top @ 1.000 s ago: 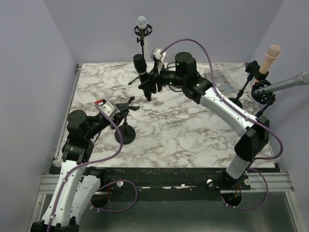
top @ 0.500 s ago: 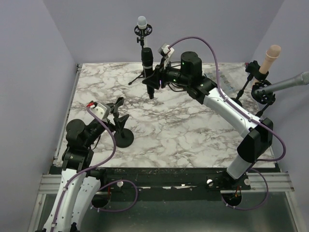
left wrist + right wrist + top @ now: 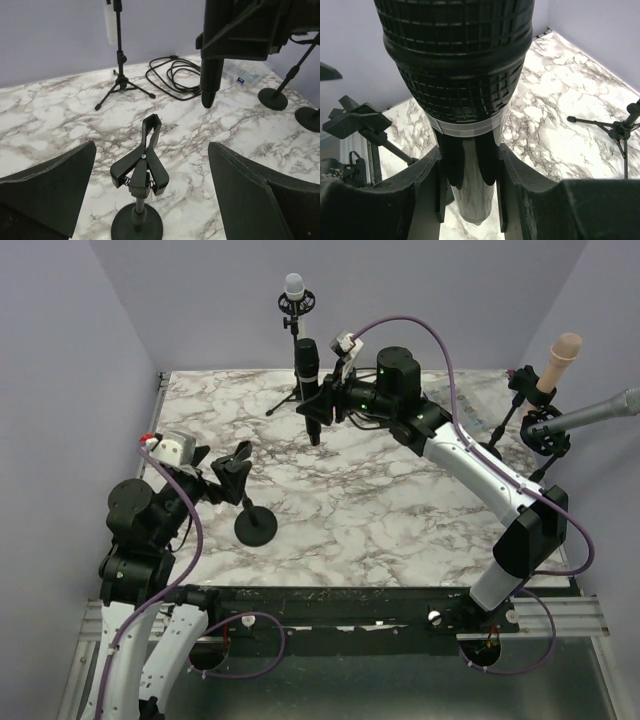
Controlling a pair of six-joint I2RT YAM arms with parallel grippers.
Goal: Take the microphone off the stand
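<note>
Robot lab test cell, plain lilac walls [image 3: 60,360], marble-look tabletop [image 3: 380,520], arms [image 3: 470,465] bolted to metal rail [image 3: 575,608]

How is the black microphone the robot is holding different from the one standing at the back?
The black microphone is held up by the right hand, off any stand. The back microphone sits on a tripod stand. The black microphone has a dark head, and the back microphone's head is pale grey. Both stand upright, heads on top.
</note>
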